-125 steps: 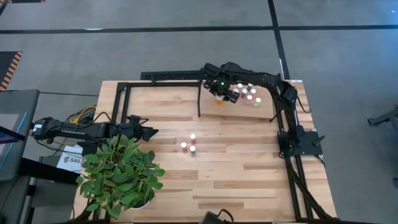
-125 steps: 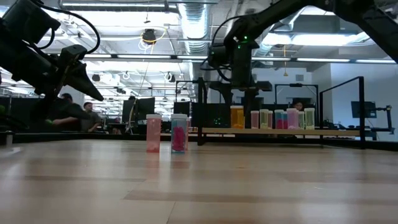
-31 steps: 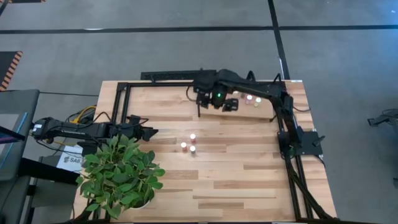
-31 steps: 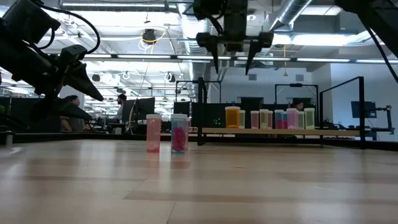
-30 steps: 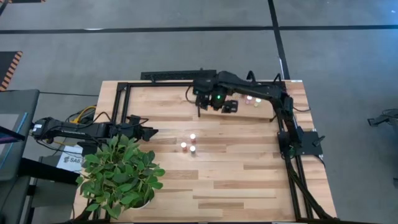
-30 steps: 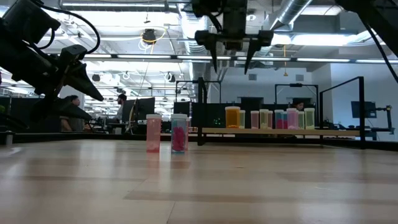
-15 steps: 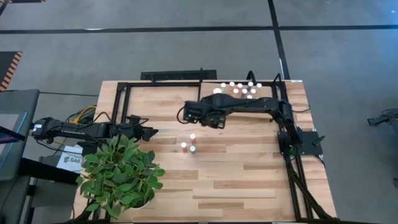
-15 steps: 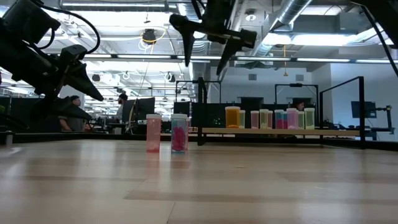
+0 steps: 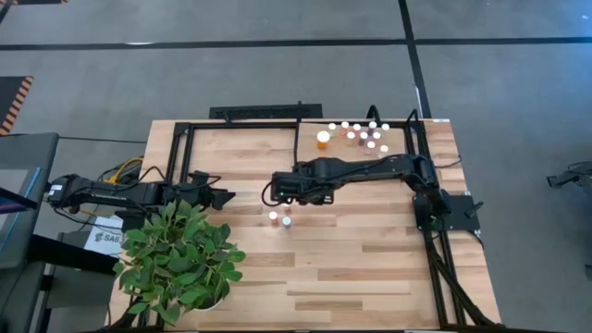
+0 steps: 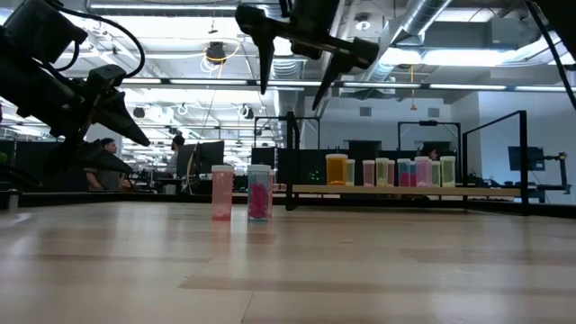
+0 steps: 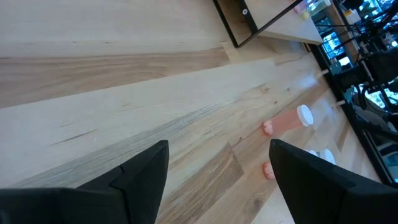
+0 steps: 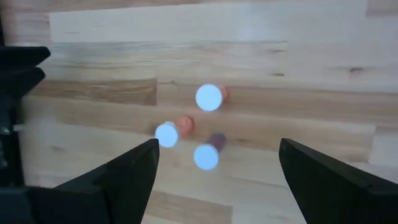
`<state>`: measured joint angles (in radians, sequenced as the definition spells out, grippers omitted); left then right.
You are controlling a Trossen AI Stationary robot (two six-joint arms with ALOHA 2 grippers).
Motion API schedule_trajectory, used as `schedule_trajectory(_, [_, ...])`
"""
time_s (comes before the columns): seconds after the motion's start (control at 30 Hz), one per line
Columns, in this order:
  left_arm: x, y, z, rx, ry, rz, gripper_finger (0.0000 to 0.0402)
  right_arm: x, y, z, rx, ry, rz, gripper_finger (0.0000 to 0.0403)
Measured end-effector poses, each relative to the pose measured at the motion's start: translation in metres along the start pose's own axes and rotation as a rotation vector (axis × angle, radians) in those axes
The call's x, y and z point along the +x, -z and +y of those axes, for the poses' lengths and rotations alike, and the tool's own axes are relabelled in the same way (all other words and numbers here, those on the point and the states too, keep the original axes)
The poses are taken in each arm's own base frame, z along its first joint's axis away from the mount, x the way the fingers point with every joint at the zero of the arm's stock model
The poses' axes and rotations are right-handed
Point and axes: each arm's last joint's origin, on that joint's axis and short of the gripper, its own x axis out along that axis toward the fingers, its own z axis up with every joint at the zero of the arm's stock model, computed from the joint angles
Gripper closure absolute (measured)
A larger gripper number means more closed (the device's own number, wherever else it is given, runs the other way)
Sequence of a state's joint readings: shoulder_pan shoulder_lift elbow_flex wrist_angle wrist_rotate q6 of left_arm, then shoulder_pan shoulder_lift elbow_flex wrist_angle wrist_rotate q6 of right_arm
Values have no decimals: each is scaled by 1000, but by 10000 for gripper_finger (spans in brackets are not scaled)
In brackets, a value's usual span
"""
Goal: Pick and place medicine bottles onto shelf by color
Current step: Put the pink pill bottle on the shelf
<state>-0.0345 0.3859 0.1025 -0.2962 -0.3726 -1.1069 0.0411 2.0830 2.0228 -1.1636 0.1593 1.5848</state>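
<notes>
High view shows me the right gripper spread wide and empty, above three loose vials mid-table. Other medicine bottles stand on the shelf. My left gripper, parted and empty, waits near the plant.

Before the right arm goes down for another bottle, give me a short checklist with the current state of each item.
1. Right gripper open and empty: ok, fingers spread wide with nothing between them.
2. Right gripper above the three loose bottles on the tabletop: ok, the wrist view looks straight down on their white caps.
3. One bottle singled out between the fingers: not ok, all three stand close together and no single cap is centred.
4. Free space on the shelf: ok, the bottles already placed are clustered at its far end.
5. Left gripper out of the way: ok, open and idle near the plant.
</notes>
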Motion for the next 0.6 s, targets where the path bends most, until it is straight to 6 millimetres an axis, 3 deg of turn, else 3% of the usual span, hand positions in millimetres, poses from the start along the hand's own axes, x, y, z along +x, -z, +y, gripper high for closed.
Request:
schedule_trajectory(0.07, [0, 0, 0, 0, 0, 0, 137, 6, 4, 1, -29, 16, -9, 51])
schedule_trajectory(0.23, [0, 0, 0, 0, 0, 0, 137, 43, 13, 1, -87, 90, 16, 51])
schedule_trajectory(0.6, [0, 0, 0, -1, 1, 1, 137, 77, 14, 6, -172, 100, 34, 51])
